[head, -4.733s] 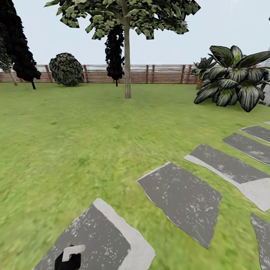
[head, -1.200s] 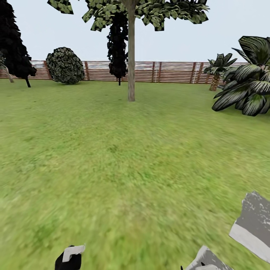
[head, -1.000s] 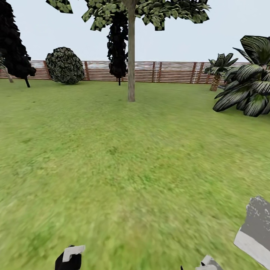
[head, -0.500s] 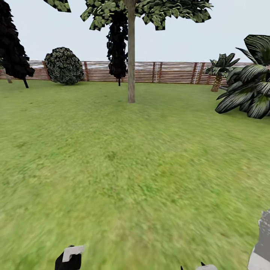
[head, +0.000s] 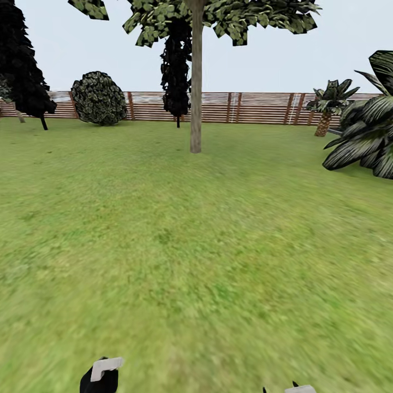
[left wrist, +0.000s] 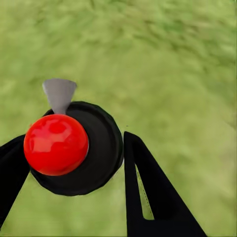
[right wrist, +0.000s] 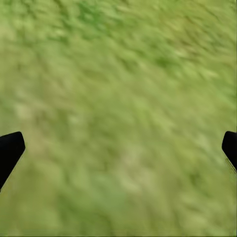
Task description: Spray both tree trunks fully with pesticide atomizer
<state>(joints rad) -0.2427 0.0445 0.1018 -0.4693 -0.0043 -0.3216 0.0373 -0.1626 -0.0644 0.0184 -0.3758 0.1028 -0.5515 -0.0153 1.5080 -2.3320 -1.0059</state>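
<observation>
Left tool (left wrist: 69, 163) clamped on atomizer (left wrist: 74, 148), right tool (right wrist: 118, 148) spread, open lawn (head: 196, 245) before tree trunk (head: 196, 98), fence (head: 262, 107) behind.

Black tapered fingers (left wrist: 148, 192) on each pincer.

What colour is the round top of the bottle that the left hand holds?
Bright glossy red, on the black bottle between the left hand's fingers; clearest in the left wrist view.

Ground: green lawn (head: 164, 245) | Boundary: brown slatted fence (head: 262, 107) | Sky: pale, overcast (head: 338, 49)
</observation>
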